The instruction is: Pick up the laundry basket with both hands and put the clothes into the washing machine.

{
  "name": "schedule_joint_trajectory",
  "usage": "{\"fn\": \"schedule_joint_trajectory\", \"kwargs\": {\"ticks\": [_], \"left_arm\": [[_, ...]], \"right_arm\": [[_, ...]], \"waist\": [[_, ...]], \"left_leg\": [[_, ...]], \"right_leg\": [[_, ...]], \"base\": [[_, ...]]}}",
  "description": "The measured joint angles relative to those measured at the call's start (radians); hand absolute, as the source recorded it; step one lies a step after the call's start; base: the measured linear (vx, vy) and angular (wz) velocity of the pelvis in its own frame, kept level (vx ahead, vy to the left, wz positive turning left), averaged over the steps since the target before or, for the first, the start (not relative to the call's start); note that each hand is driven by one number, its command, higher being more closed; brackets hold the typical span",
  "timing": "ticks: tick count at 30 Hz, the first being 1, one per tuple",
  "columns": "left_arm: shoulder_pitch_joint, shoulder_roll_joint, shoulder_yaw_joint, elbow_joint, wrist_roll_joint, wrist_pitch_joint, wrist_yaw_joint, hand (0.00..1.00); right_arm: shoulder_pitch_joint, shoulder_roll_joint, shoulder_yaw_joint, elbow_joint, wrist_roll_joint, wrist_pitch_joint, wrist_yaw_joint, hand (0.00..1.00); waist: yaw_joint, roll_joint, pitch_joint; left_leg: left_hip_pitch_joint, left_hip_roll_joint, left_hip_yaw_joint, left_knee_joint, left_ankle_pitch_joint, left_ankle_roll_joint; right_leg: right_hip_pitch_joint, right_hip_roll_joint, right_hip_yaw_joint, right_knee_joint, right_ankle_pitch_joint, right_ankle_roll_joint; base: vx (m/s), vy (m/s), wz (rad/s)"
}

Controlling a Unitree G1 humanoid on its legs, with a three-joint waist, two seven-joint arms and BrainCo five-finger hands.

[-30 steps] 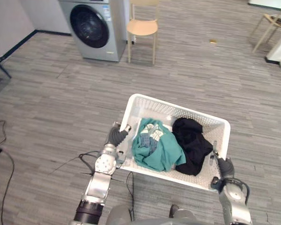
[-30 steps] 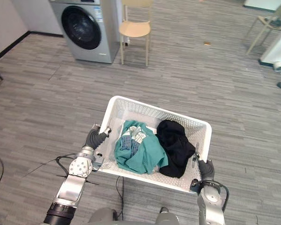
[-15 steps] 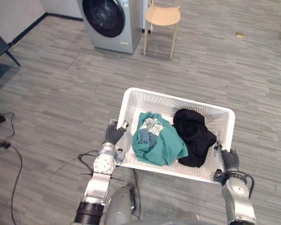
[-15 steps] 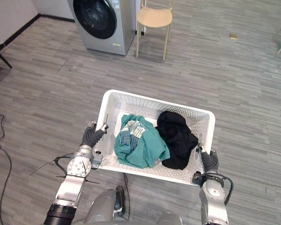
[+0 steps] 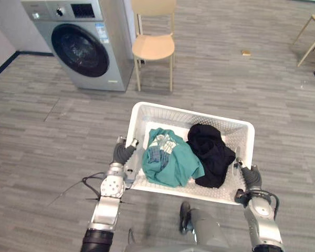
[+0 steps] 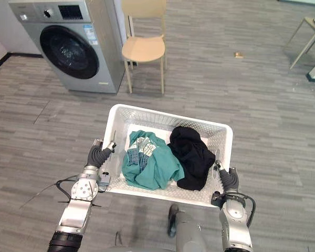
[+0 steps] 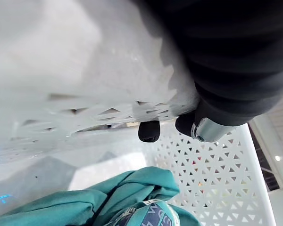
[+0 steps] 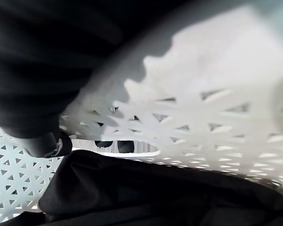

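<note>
A white perforated laundry basket point(image 5: 191, 111) hangs in front of me, held at both short ends. Inside lie a teal garment point(image 5: 170, 163) on the left and a black garment point(image 5: 210, 152) on the right. My left hand point(image 5: 122, 153) grips the basket's left end. In the left wrist view its fingertips point(image 7: 148, 131) hook through the handle slot above the teal garment point(image 7: 108, 197). My right hand point(image 5: 247, 177) holds the right end, with its fingertips point(image 8: 125, 146) curled through the slot over the black garment point(image 8: 146, 188). The grey washing machine point(image 5: 84, 44) stands at the upper left, its round door closed.
A light wooden chair point(image 5: 153, 47) stands right beside the washing machine. Another chair's legs point(image 5: 310, 31) show at the upper right. A small brown object point(image 5: 246, 53) lies on the grey plank floor. Open floor lies between the basket and the machine.
The camera has shifted: the washing machine and chair now sit larger and lower in the picture. Both hands keep the same hold on the basket, and the clothes lie as before.
</note>
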Motion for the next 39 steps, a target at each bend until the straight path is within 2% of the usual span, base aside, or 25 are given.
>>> {"fn": "schedule_joint_trajectory", "kwargs": {"ticks": [3, 4, 6, 9, 11, 12, 13, 15, 16, 17, 18, 20, 22, 25, 27, 28, 29, 30, 31, 32, 33, 34, 35, 37, 39], "left_arm": [[0.009, -0.020, -0.001, 0.008, -0.019, -0.008, 0.000, 1.00], [0.011, -0.019, -0.001, 0.007, -0.028, -0.021, 0.000, 1.00], [0.011, -0.025, 0.003, -0.009, -0.040, -0.040, 0.000, 1.00], [0.016, -0.028, 0.017, -0.014, -0.043, -0.044, -0.001, 1.00], [0.045, -0.038, 0.022, -0.049, -0.043, -0.044, 0.002, 1.00], [0.048, -0.038, 0.022, -0.053, -0.042, -0.045, 0.002, 1.00], [0.054, -0.038, 0.021, -0.053, -0.043, -0.043, 0.003, 1.00], [0.055, -0.040, 0.026, -0.052, -0.043, -0.039, 0.003, 1.00], [0.059, -0.028, 0.035, -0.052, -0.043, -0.038, 0.002, 1.00], [0.065, -0.010, 0.042, -0.051, -0.043, -0.036, 0.002, 1.00], [0.069, -0.003, 0.043, -0.052, -0.042, -0.035, 0.002, 1.00], [0.073, 0.018, 0.045, -0.053, -0.042, -0.033, 0.003, 1.00], [0.073, 0.022, 0.045, -0.057, -0.042, -0.033, 0.003, 1.00], [0.073, 0.021, 0.043, -0.061, -0.042, -0.036, 0.003, 1.00], [0.071, 0.021, 0.041, -0.059, -0.042, -0.036, 0.002, 1.00], [0.071, 0.020, 0.040, -0.057, -0.040, -0.036, 0.002, 1.00], [0.070, 0.017, 0.040, -0.049, -0.035, -0.036, 0.003, 1.00], [0.071, 0.011, 0.040, -0.036, -0.033, -0.036, 0.003, 1.00], [0.070, -0.004, 0.036, -0.007, -0.029, -0.034, 0.003, 1.00], [0.073, -0.018, 0.029, -0.004, -0.022, -0.034, 0.003, 1.00], [0.073, -0.022, 0.033, -0.004, -0.023, -0.034, 0.004, 1.00], [0.070, -0.030, 0.043, -0.001, -0.022, -0.034, 0.003, 1.00], [0.071, -0.029, 0.040, 0.003, -0.023, -0.034, 0.003, 1.00], [0.070, -0.036, 0.033, 0.002, -0.024, -0.040, 0.003, 1.00], [0.065, -0.036, 0.037, -0.001, -0.027, -0.052, 0.003, 1.00]], "right_arm": [[0.042, -0.008, 0.001, -0.056, 0.000, 0.002, -0.018, 1.00], [0.060, -0.008, 0.001, -0.094, 0.000, 0.002, -0.030, 1.00], [0.057, -0.009, 0.001, -0.120, 0.000, 0.002, -0.033, 1.00], [0.048, -0.013, 0.013, -0.123, 0.001, 0.002, -0.032, 1.00], [0.033, -0.030, 0.018, -0.124, -0.001, 0.002, -0.031, 1.00], [0.032, -0.030, 0.017, -0.124, -0.001, 0.002, -0.031, 1.00], [0.032, -0.025, 0.017, -0.123, -0.002, 0.002, -0.031, 1.00], [0.030, -0.024, 0.022, -0.123, -0.003, 0.002, -0.029, 1.00], [0.031, -0.003, 0.021, -0.116, -0.014, 0.003, -0.027, 1.00], [0.031, 0.019, 0.021, -0.107, -0.030, 0.003, -0.025, 1.00], [0.032, 0.032, 0.022, -0.102, -0.037, 0.004, -0.024, 1.00], [0.033, 0.056, 0.024, -0.090, -0.049, 0.004, -0.018, 1.00], [0.032, 0.060, 0.028, -0.090, -0.049, 0.003, -0.018, 1.00], [0.028, 0.055, 0.021, -0.090, -0.049, 0.003, -0.014, 1.00], [0.028, 0.054, 0.018, -0.089, -0.049, 0.003, -0.014, 1.00], [0.029, 0.050, 0.018, -0.089, -0.049, 0.003, -0.014, 1.00], [0.034, 0.049, 0.022, -0.088, -0.049, 0.004, -0.015, 1.00], [0.042, 0.049, 0.023, -0.086, -0.049, 0.004, -0.015, 1.00], [0.061, 0.044, 0.021, -0.084, -0.049, 0.008, -0.015, 1.00], [0.061, 0.028, 0.023, -0.085, -0.048, 0.013, -0.015, 1.00], [0.056, 0.025, 0.023, -0.085, -0.048, 0.013, -0.015, 1.00], [0.055, 0.029, 0.029, -0.088, -0.047, 0.013, -0.015, 1.00], [0.067, 0.025, 0.026, -0.099, -0.044, 0.013, -0.020, 1.00], [0.090, 0.022, 0.021, -0.133, -0.042, 0.013, -0.036, 1.00], [0.095, 0.021, 0.021, -0.158, -0.040, 0.012, -0.037, 1.00]], "waist": [[0.022, -0.002, 0.006], [0.031, -0.008, 0.008], [0.053, -0.009, 0.009], [0.077, -0.025, 0.016], [0.084, -0.025, 0.011], [0.095, -0.025, 0.011], [0.111, -0.040, 0.003], [0.111, -0.064, 0.003], [0.114, -0.099, 0.010], [0.101, -0.137, 0.006], [0.096, -0.144, 0.005], [0.090, -0.132, 0.008], [0.074, -0.124, 0.007], [0.051, -0.110, -0.002], [0.039, -0.107, -0.004], [0.035, -0.109, -0.006], [0.026, -0.109, -0.011], [0.020, -0.095, -0.019], [0.017, -0.053, -0.044], [0.022, -0.018, -0.056], [0.023, -0.012, -0.056], [0.023, -0.003, -0.056], [0.031, 0.006, -0.054], [0.048, 0.003, -0.050], [0.054, -0.017, -0.044]], "left_leg": [[-0.174, 0.070, 0.007, 0.303, -0.032, 0.054], [-0.250, 0.046, 0.016, 0.333, -0.058, 0.084], [-0.353, -0.006, 0.046, 0.252, -0.117, 0.064], [-0.412, -0.109, 0.064, -0.182, -0.137, 0.040], [-0.412, -0.185, 0.026, -0.596, -0.077, -0.041], [-0.414, -0.193, 0.026, -0.621, -0.039, -0.040], [-0.400, -0.219, 0.016, -0.595, 0.021, -0.010], [-0.386, -0.255, 0.008, -0.533, 0.027, 0.043], [-0.350, -0.273, 0.041, -0.492, -0.007, 0.083], [-0.308, -0.307, 0.058, -0.460, -0.072, 0.106], [-0.283, -0.316, 0.057, -0.449, -0.103, 0.116], [-0.178, -0.315, 0.052, -0.448, -0.183, 0.121], [-0.083, -0.312, 0.046, -0.501, -0.208, 0.117], [0.014, -0.287, 0.037, -0.563, -0.220, 0.096], [0.062, -0.271, 0.037, -0.579, -0.222, 0.092], [0.107, -0.264, 0.029, -0.586, -0.240, 0.059], [0.158, -0.255, 0.001, -0.580, -0.277, 0.000], [0.174, -0.243, -0.017, -0.573, -0.287, -0.016], [0.183, -0.193, -0.050, -0.523, -0.284, -0.024], [0.154, -0.144, -0.074, -0.406, -0.238, -0.059], [0.130, -0.128, -0.083, -0.323, -0.192, -0.063], [0.047, -0.086, -0.086, -0.131, -0.017, -0.059], [-0.035, -0.027, -0.080, 0.063, 0.081, -0.055], [-0.159, 0.016, -0.061, 0.268, 0.003, 0.022], [-0.277, -0.002, -0.010, 0.217, -0.098, 0.029]], "right_leg": [[0.144, 0.038, -0.005, -0.072, -0.041, -0.018], [0.212, 0.037, -0.003, -0.116, -0.052, -0.021], [0.292, 0.035, 0.006, -0.186, -0.061, -0.012], [0.409, 0.022, 0.010, -0.277, -0.080, 0.012], [0.458, 0.010, 0.007, -0.300, -0.130, 0.059], [0.472, 0.005, 0.013, -0.297, -0.147, 0.073], [0.490, -0.027, 0.028, -0.270, -0.184, 0.106], [0.438, -0.089, 0.050, -0.063, -0.228, 0.172], [0.350, -0.157, 0.074, 0.200, -0.216, 0.200], [0.261, -0.230, 0.084, 0.435, -0.107, 0.246], [0.231, -0.256, 0.083, 0.524, -0.058, 0.231], [0.139, -0.267, 0.077, 0.673, -0.101, 0.158], [0.074, -0.245, 0.057, 0.605, -0.143, 0.121], [-0.030, -0.198, 0.011, 0.250, -0.149, 0.108], [-0.051, -0.171, 0.019, -0.043, -0.062, 0.106], [-0.048, -0.155, 0.023, -0.190, 0.008, 0.114], [-0.038, -0.142, 0.048, -0.227, 0.110, 0.107], [-0.027, -0.129, 0.056, -0.204, 0.175, 0.091], [-0.026, -0.100, 0.044, -0.123, 0.165, 0.070], [-0.012, -0.060, 0.027, -0.064, 0.112, 0.051], [-0.001, -0.046, 0.025, -0.046, 0.084, 0.042], [0.048, -0.015, 0.024, -0.049, 0.047, 0.019], [0.128, 0.018, 0.025, -0.102, 0.030, 0.012], [0.245, 0.048, 0.042, -0.191, 0.026, 0.005], [0.336, 0.039, 0.057, -0.263, 0.025, 0.004]], "base": [[0.56, -0.172, 0.06], [0.53, -0.095, 0.01], [0.50, -0.067, -0.01], [0.46, 0.018, 0.08], [0.54, 0.151, 0.09], [0.48, 0.185, -0.18], [0.53, 0.238, -0.25], [0.61, 0.270, -0.19], [0.59, 0.223, -0.12], [0.60, 0.191, -0.05], [0.61, 0.152, 0.03], [0.65, 0.129, -0.03], [0.50, 0.054, 0.18], [0.60, -0.048, 0.31], [0.53, -0.124, 0.31], [0.68, -0.197, 0.34], [0.70, -0.221, 0.40], [0.70, -0.230, 0.44], [0.69, -0.226, 0.15], [0.80, -0.271, -0.06], [0.77, -0.277, -0.38], [0.61, -0.224, -0.34], [0.58, -0.181, -0.31], [0.56, -0.122, -0.28], [0.54, -0.058, -0.29]]}}
